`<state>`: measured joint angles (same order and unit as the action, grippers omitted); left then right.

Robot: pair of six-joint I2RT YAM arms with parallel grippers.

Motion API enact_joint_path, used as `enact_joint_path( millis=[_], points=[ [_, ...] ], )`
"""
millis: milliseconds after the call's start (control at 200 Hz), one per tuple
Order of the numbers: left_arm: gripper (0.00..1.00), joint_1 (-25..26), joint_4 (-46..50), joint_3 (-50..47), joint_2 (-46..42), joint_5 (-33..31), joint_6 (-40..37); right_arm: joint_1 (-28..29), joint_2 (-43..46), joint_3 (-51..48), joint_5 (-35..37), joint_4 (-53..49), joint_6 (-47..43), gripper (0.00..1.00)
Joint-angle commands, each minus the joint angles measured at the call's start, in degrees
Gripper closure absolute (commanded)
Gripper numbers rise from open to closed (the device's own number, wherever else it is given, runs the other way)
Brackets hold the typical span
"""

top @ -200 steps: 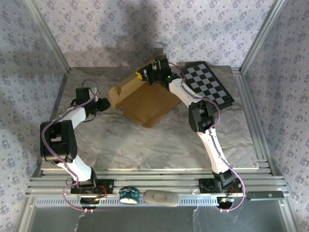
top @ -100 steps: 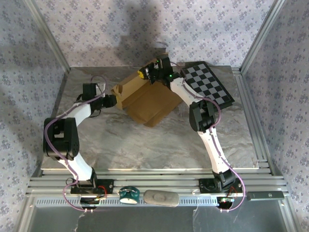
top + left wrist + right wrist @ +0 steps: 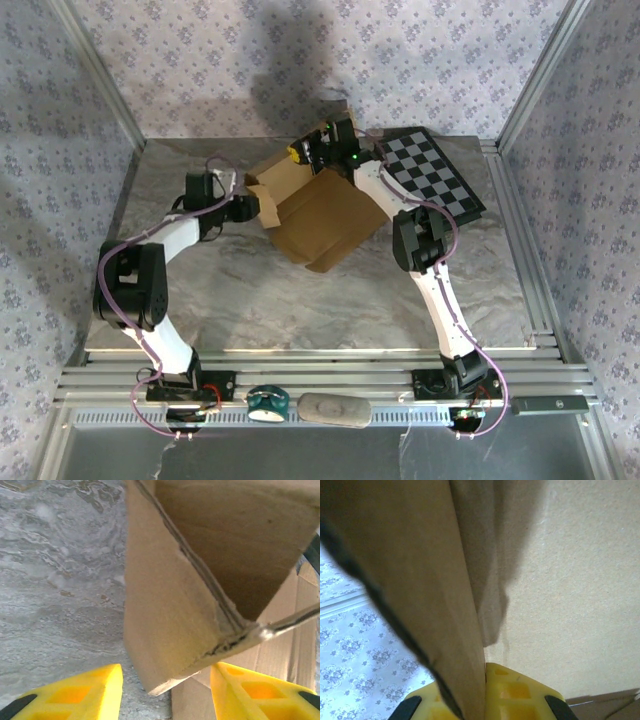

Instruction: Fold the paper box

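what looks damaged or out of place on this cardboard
The paper box lies skewed to the edges of the table, only partly folded. In the left wrist view a flap's corner looks crushed, with its corrugated layers fraying and splitting along the edge. Nothing looks spilled.

The brown paper box point(image 3: 325, 215) stands half folded on the marbled table point(image 3: 250, 290), toward 12 o'clock of its centre. The left gripper point(image 3: 256, 207) meets a raised flap at the box's 9 o'clock; the right gripper point(image 3: 312, 152) is at its 12 o'clock edge. A checkerboard panel point(image 3: 432, 175) lies at 2 o'clock
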<state>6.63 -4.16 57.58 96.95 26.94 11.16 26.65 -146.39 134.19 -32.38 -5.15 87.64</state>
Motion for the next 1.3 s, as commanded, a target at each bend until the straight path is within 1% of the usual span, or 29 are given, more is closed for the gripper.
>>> enact_joint_path(
  millis=[0,245,475,610,800,1079,1294],
  points=[
    [0.51,0.18,-3.57,-0.28,-1.6,2.1,-0.19,0.25,-2.12,0.79,-1.31,-2.49,1.05,1.0],
    [0.53,1.92,-2.38,1.29,-0.29,-1.28,-0.41,0.34,-1.53,-0.23,-1.58,-1.81,1.04,1.0],
    [0.52,5.68,-1.26,2.63,0.85,-8.66,-0.64,0.2,-0.68,-1.74,-1.45,-0.91,1.21,1.0],
    [0.52,6.51,-1.11,3.03,1.56,-13.08,1.0,0.1,-0.23,-2.65,-1.54,-0.36,1.14,1.0],
    [0.52,7.84,-0.49,4.52,2.11,-16.88,1.62,0.11,1.63,-6.48,-0.92,2.77,1.92,1.0],
    [0.58,9.17,2.48,7.24,4.09,-20.79,2.81,0.26,3.02,-8.58,-0.84,5.04,2.89,1.0],
    [0.64,10.49,6.64,9.8,5.61,-25.82,3.25,0.45,4.22,-9.8,-0.51,6.41,3.84,1.0]
  ],
)
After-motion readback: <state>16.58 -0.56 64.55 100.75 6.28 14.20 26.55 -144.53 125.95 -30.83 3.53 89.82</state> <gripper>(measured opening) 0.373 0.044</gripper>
